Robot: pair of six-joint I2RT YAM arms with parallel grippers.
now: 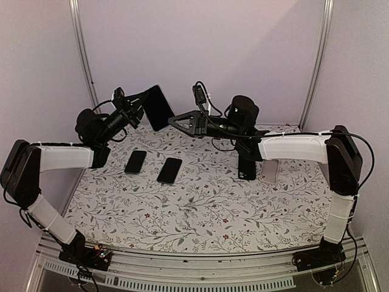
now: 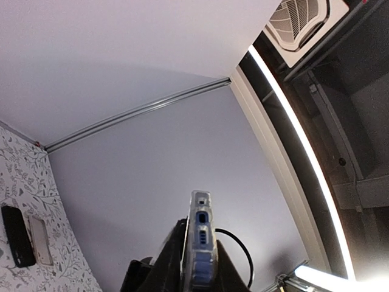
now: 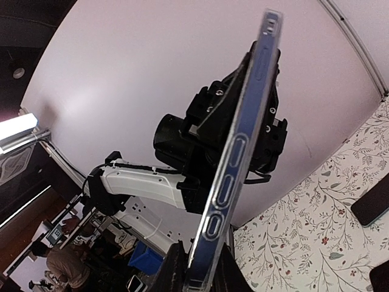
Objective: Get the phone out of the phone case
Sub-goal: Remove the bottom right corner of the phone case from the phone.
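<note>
Phone (image 1: 159, 107): held up off the table (image 1: 200, 207) near the back wall, between my two arms. It is tilted, with one broad dark face turned toward the overhead camera.
Case (image 3: 222, 188): clear, and on the phone. My right wrist camera shows its long edge with the moulded button covers. My left wrist camera shows a short end with the port cut-out (image 2: 200, 218).
Left gripper (image 1: 141, 109): narrow, and clamped on the cased phone from its left side. In its own camera both fingers (image 2: 170, 261) press against the sides of the case.
Right gripper (image 1: 176, 120): also narrow, meeting the phone at its lower right edge. In its wrist view the case edge runs down between the two fingers (image 3: 173, 267), which sit tight against it (I can't see any gap there).
Left arm (image 3: 143, 181): I can see it from the right wrist, behind the phone.
Table items: two dark handsets lie flat, side by side but apart, left of centre (image 1: 135, 162) (image 1: 169, 170). A dark slab (image 1: 247, 167) and a pale slab (image 1: 269, 171) lie together under my right arm.
</note>
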